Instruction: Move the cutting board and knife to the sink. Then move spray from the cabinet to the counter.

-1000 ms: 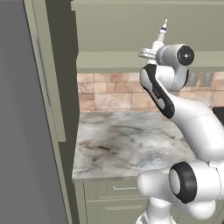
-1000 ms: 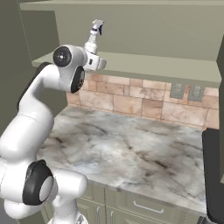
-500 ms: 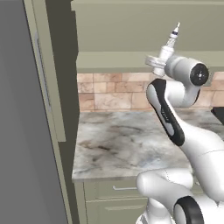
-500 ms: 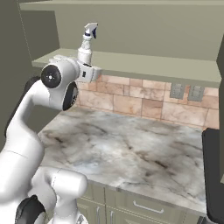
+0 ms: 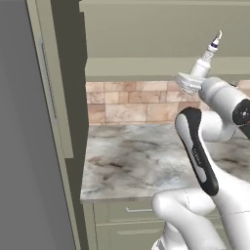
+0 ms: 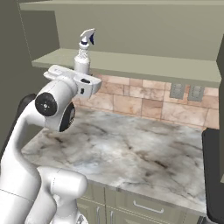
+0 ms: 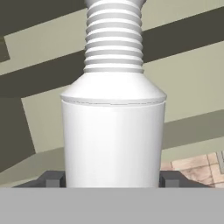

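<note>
The spray (image 6: pixel 83 52), a slim white bottle with a white-and-blue trigger nozzle, stands upright in my gripper (image 6: pixel 80 75), which is shut on its base. It is held just in front of the sage-green cabinet shelf (image 6: pixel 144 65), high above the marble counter (image 6: pixel 131 148). From the left base view the spray (image 5: pixel 208 54) rises out of my gripper (image 5: pixel 191 81) at the right, level with the cabinet shelf (image 5: pixel 132 68). In the hand view the bottle body (image 7: pixel 113 140) sits between my two dark fingertips (image 7: pixel 52 179). The cutting board, knife and sink are out of view.
A tall grey fridge (image 5: pixel 24 146) stands on the left, with an open cabinet door (image 5: pixel 56 83) beside it. The black stovetop (image 6: pixel 214 175) borders the counter on the right. Wall outlets (image 6: pixel 186 91) sit in the tiled backsplash. Green drawers (image 5: pixel 122 212) lie under the counter.
My arm has swung with the spray: the bottle has drifted right in the left base view and left in the right base view, slightly lower. The elbow has dropped. The grip is unchanged.
</note>
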